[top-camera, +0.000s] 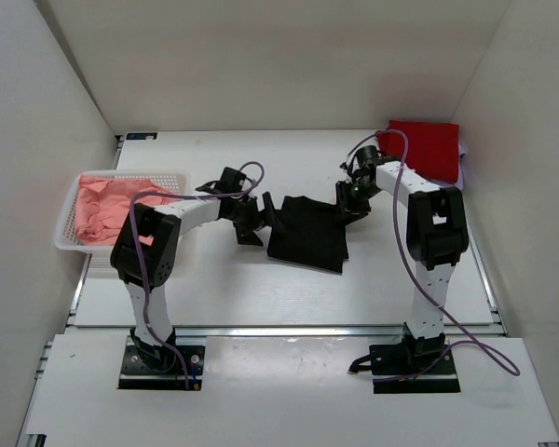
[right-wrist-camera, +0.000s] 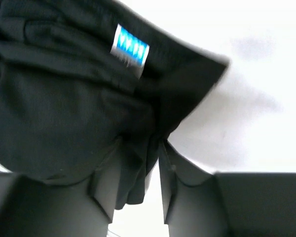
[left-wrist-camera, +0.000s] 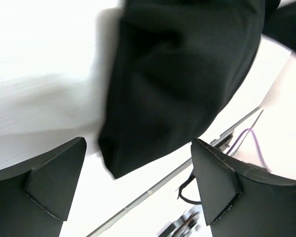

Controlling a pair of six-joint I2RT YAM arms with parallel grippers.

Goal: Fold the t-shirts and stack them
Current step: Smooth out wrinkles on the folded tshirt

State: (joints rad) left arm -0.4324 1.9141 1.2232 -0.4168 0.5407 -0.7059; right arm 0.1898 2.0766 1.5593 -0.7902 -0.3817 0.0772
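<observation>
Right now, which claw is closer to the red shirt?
Right. The right claw is at the black shirt, on its right edge, not far left of the red shirt; the left claw hangs open at its left edge.

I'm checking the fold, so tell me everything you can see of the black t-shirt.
The black t-shirt is soft, matte cloth, folded into a rough rectangle, lying wrinkled on the white table between the arms. A blue label shows near its edge. The right pincer is opening around a bunched fold; the open left pincer sits beside it.

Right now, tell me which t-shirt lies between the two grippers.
The black t-shirt, mid-table; the red t-shirt lies far right, the salmon-pink ones sit in the basket.
</observation>
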